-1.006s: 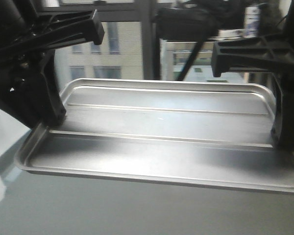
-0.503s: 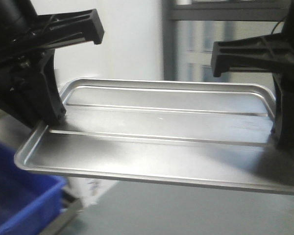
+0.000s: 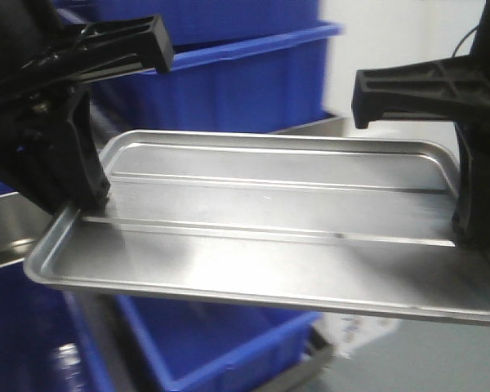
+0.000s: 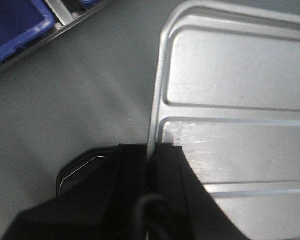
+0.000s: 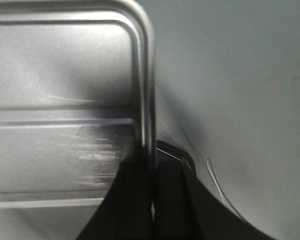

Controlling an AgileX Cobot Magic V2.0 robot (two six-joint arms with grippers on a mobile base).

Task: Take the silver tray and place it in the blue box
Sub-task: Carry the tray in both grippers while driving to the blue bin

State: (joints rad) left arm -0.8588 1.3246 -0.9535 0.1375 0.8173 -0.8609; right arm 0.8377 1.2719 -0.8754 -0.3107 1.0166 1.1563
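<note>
Largest in front of me is the blue box (image 3: 253, 82), bright ribless-looking plastic with a thick lipped rim, blurred, standing behind and above the far edge of what I carry. The silver tray (image 3: 269, 220) hangs in the air before it, above a dull grey surface (image 4: 80, 90): shiny shallow metal, rounded corners, raised rim, open side up and roughly level. Its long axis and two ridges run side to side between my hands. My left gripper (image 4: 151, 152) pinches the left short rim, fingers narrow; my right gripper (image 5: 152, 165) clamps the opposite rim likewise.
</note>
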